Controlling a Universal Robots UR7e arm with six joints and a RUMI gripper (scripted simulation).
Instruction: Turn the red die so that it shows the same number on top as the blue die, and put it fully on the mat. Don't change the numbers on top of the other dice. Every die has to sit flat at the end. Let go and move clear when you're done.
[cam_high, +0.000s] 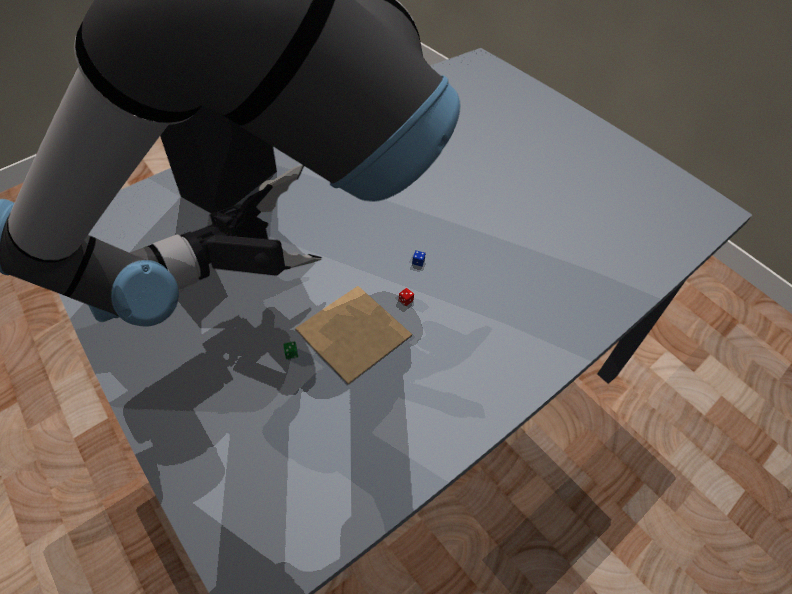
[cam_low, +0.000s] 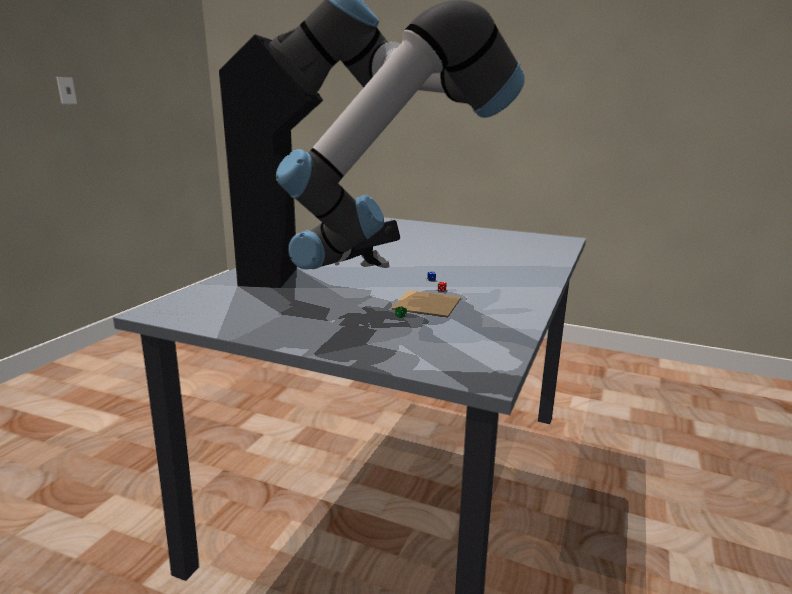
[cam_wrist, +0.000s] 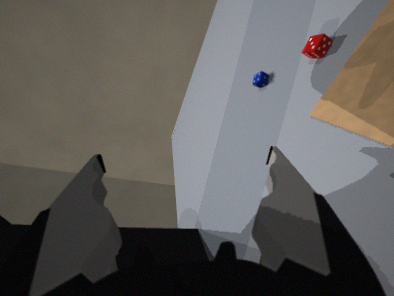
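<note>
The red die (cam_high: 406, 296) (cam_low: 442, 287) (cam_wrist: 317, 46) lies on the table just off the mat (cam_high: 348, 364) (cam_low: 442, 308) (cam_wrist: 375, 120), on the blue die's side. The blue die (cam_high: 418, 258) (cam_low: 431, 276) (cam_wrist: 260, 79) lies farther from the mat; its top seems to show four pips. The red die's top number is too small to tell surely. The green die (cam_high: 291, 349) (cam_low: 400, 312) lies off the mat's opposite side, in shadow, outside the wrist view. My gripper (cam_high: 310, 212) (cam_wrist: 187, 151) is wide open and empty, above the table, tilted, away from all the dice.
The grey table (cam_high: 562, 211) (cam_low: 511, 255) carries the dice and the mat. The black robot column (cam_low: 259, 172) stands at the table's edge behind the gripper. The arm hangs over the table's column side, and its shadows fall across the mat and green die.
</note>
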